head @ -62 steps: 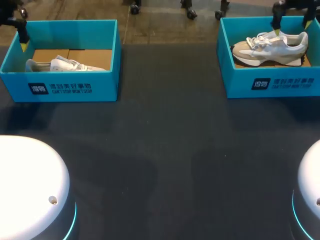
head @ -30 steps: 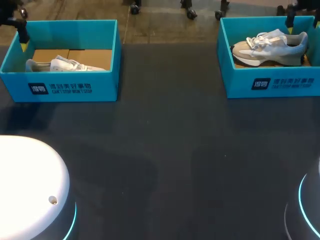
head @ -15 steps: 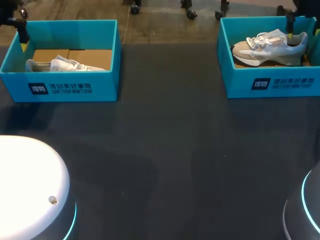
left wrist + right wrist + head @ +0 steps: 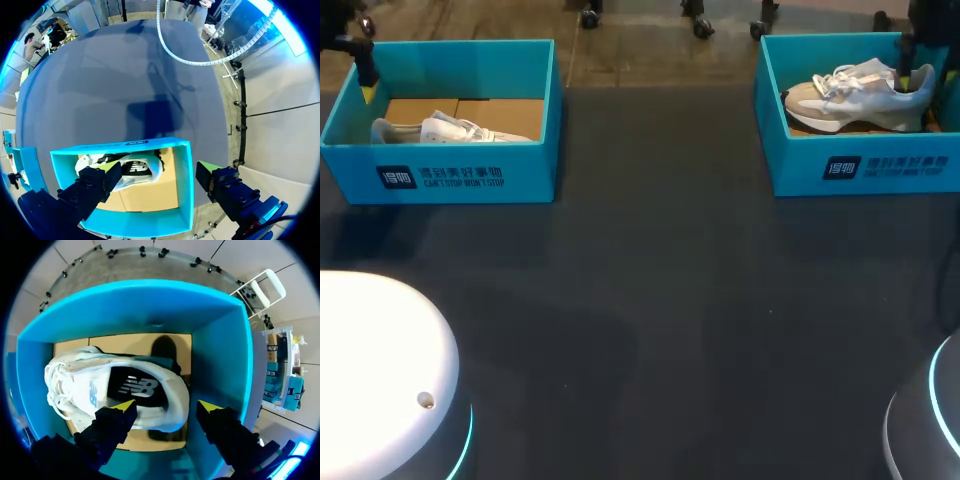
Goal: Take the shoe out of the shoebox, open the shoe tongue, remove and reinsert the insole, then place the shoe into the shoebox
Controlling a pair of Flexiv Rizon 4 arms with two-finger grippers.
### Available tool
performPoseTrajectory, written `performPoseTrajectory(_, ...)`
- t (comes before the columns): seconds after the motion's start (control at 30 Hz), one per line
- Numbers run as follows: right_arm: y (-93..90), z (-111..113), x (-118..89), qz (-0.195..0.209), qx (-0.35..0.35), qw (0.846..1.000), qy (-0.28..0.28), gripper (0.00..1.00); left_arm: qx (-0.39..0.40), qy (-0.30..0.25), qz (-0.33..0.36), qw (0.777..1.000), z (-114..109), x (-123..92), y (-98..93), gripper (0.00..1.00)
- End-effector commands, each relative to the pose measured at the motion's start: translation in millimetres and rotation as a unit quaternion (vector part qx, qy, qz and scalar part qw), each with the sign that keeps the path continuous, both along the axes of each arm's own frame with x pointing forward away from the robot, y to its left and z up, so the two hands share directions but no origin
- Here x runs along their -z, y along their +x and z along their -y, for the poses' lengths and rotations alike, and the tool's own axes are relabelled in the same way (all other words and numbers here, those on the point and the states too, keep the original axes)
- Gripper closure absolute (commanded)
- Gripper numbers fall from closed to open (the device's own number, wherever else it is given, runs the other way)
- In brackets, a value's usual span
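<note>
At the far left corner of the dark table [image 4: 650,300] you had the left shoebox [image 4: 535,150], an open turquoise box with a brown cardboard floor. A white shoe [image 4: 450,130] lay low inside it against the near wall. Your left gripper [image 4: 158,168] hung above that box's outer end with its fingers spread wide. In the left wrist view one yellow tip sat over the shoe and the other sat outside the box, past its end wall, so the gripper held nothing. Well apart from it, at the far right corner, you had the right shoebox [image 4: 800,170], the same turquoise. The sneaker [image 4: 855,95], white and beige with white laces, stood upright on the cardboard floor, toe toward the table's middle and heel toward the box's outer end. Your right gripper [image 4: 166,405] was down at the heel end of that box, fingers parted. In the right wrist view one yellow tip was over the shoe's opening, beside the dark insole [image 4: 135,387], and the other was beyond the heel, between it and the box's end wall. The fingers straddled the back of the heel, but neither view showed whether the pads touched it.
</note>
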State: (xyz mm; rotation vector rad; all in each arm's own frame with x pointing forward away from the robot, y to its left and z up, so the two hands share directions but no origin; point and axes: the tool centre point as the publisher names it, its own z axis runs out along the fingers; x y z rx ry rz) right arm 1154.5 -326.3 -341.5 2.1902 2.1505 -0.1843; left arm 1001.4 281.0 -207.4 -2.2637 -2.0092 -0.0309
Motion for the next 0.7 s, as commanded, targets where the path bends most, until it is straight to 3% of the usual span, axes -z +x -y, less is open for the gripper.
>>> performPoseTrajectory(0.03,10.2,3.1,9.8,-0.018,0.004,1.0,0.005,0.23,0.0,0.001,0.001,1.0,-0.4,-0.1,-0.6,0.0)
performPoseTrajectory(0.3,9.3,1.5,24.0,-0.027,0.008,1.0,0.01,0.28,0.0,0.001,0.001,1.0,-0.4,-0.1,-0.6,0.0)
performPoseTrajectory(0.57,5.3,2.6,33.7,-0.029,0.02,0.999,0.016,0.27,0.0,0.001,0.001,1.0,-0.4,-0.1,-0.6,0.0)
performPoseTrajectory(0.7,0.6,2.1,29.9,-0.022,0.025,0.999,0.013,0.29,0.0,0.001,0.001,1.0,-0.4,-0.1,-0.6,0.0)
